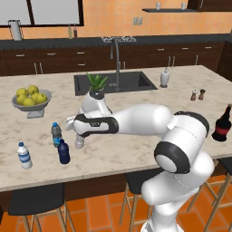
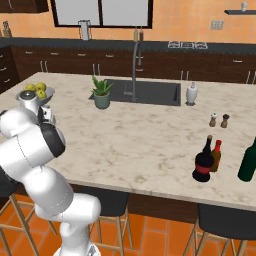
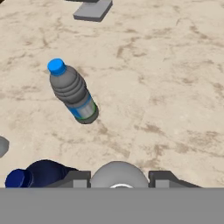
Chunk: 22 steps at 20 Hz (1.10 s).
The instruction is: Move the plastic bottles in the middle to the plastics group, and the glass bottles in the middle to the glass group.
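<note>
Gripper (image 3: 119,183) low over the desk (image 1: 136,149), fingers either side of the clear bottle (image 1: 79,141) with pale cap; appears clamped on it. Bottle upright on desk. Navy bottle (image 1: 64,152) just beside it, near the blue-cap water bottle (image 1: 55,134). Blue-cap white water bottle (image 1: 24,155) further left. Black bottle (image 2: 203,160) stands touching-close to brown bottle (image 2: 216,155), far right.
</note>
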{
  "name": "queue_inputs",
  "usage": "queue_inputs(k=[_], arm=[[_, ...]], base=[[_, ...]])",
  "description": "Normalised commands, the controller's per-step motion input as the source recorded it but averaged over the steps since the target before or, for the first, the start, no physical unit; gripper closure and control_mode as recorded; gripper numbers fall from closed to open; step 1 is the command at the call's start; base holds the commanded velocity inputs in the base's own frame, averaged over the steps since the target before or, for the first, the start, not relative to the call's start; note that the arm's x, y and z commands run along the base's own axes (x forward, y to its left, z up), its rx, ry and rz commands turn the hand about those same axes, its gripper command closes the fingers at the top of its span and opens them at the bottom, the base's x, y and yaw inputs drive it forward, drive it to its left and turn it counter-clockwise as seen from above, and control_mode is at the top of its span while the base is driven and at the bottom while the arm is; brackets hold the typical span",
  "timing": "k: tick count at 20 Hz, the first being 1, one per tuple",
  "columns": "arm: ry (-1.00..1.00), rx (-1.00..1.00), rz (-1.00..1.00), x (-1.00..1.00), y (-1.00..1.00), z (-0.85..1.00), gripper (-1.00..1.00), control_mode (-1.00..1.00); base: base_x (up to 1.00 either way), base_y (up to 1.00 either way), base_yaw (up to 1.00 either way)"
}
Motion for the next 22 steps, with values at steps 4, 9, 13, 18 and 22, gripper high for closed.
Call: queue_inputs(k=[4, 9, 13, 18, 22], arm=[[0.00, 0.00, 0.00, 0.07, 0.32, -0.25, 1.00, -1.00], [0.00, -0.01, 0.00, 0.00, 0.28, -0.34, 1.00, -1.00], [0.00, -0.07, 0.00, 0.00, 0.06, -0.43, 1.00, -1.00], [0.00, -0.01, 0.00, 0.00, 0.04, -0.40, 1.00, -1.00], [0.00, 0.00, 0.00, 0.00, 0.02, -0.36, 1.00, -1.00]], base=[[0.00, 0.00, 0.00], [0.00, 0.00, 0.00], [0.00, 0.00, 0.00], [0.00, 0.00, 0.00], [0.00, 0.00, 0.00]])
